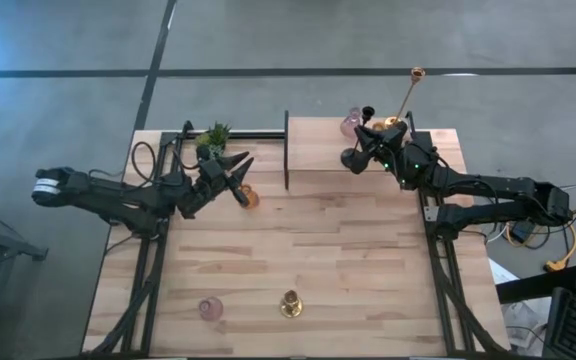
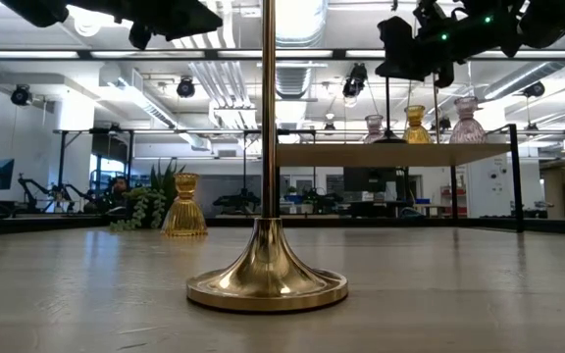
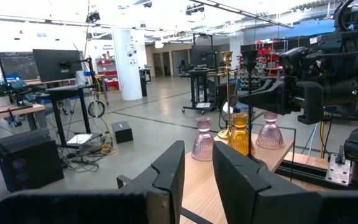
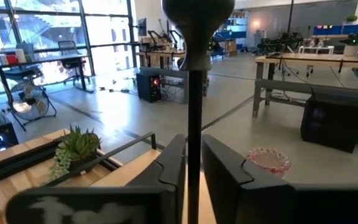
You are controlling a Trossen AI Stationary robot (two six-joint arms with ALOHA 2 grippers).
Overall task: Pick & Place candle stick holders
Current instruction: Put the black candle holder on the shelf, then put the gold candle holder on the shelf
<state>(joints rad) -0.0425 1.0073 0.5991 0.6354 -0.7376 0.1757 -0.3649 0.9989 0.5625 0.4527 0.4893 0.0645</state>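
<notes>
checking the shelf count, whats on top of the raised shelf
The raised shelf holds two pink glass holders, one amber holder and the black stemmed holder. The right gripper hides anything behind.

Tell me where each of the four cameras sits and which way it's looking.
High view: overhead, straight down on the table; both arms show.
Low view: table height, looking level past the gold holder; arms overhead.
Left wrist view: past the left gripper toward the raised shelf and the right arm.
Right wrist view: past the right gripper around the black stemmed holder.
Shared: the green plant appears in high and right wrist views.
</notes>
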